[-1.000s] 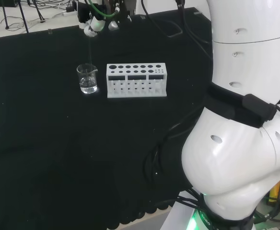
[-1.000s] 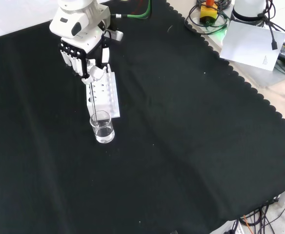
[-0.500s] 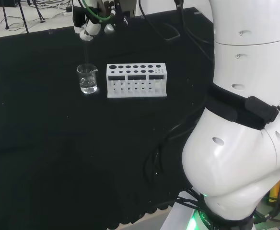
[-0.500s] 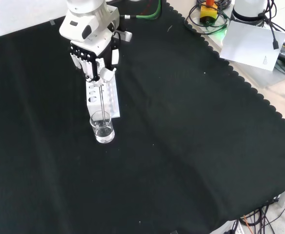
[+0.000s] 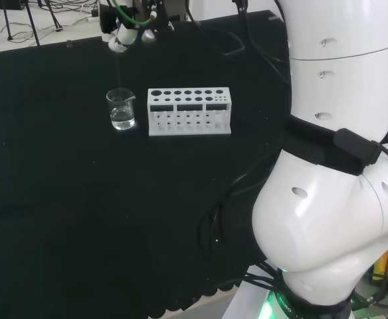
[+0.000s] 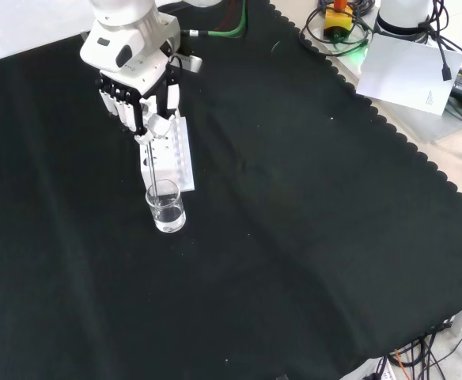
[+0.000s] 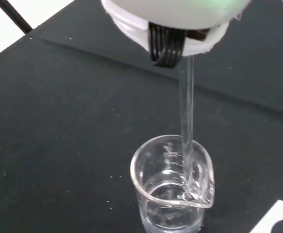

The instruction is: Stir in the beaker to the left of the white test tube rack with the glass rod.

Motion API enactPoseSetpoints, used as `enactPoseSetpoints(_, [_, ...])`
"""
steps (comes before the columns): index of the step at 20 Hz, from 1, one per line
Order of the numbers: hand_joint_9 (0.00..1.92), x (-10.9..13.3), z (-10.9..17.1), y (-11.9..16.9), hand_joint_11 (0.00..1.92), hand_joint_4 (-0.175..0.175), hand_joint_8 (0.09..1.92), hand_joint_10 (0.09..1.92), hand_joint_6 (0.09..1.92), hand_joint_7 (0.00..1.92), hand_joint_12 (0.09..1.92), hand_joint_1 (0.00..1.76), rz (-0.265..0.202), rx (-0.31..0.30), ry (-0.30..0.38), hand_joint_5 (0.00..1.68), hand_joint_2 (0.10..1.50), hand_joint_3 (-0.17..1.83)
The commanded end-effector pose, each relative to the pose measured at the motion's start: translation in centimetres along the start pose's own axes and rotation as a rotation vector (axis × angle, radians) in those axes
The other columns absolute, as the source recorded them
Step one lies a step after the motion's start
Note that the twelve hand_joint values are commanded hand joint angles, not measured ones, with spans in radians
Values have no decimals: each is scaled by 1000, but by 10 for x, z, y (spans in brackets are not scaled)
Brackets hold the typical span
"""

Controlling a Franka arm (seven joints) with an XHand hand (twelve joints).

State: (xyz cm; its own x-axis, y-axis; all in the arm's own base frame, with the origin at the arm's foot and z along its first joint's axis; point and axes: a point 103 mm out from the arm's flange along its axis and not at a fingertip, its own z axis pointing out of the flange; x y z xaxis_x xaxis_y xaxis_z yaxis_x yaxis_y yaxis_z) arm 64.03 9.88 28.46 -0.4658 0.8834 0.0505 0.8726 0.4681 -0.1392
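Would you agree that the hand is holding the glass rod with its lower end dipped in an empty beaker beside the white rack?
Not quite: the beaker is not empty. The wrist view shows clear liquid in it. Otherwise right: the hand holds the glass rod dipped in it, beside the white rack.

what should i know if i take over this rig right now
Robot hand: shut on the glass rod, held upright above the beaker.
Beaker: on the black cloth, holds clear liquid, beside one end of the white test tube rack.
Done: rod picked up, its lower end inside the beaker near the spout, in the wrist view.
Left: carry on stirring, then lift the rod out. Whether stirring is enough can't be told.
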Motion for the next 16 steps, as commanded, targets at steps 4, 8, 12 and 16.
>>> enactPoseSetpoints(4, [1723,5,6,-20,1478,-175,653,641,347,1408,858,1330,1,14,4,1287,671,596])
enactPoseSetpoints(8, [1723,19,1,-20,1478,-175,654,641,346,1408,858,1330,-22,7,-4,1287,671,594])
enactPoseSetpoints(12, [1723,31,0,-19,1477,-175,654,641,346,1408,858,1330,-41,6,-12,1287,672,593])
enactPoseSetpoints(16, [1723,33,-1,-20,1477,-175,654,641,346,1407,857,1330,-42,3,-12,1287,673,592])
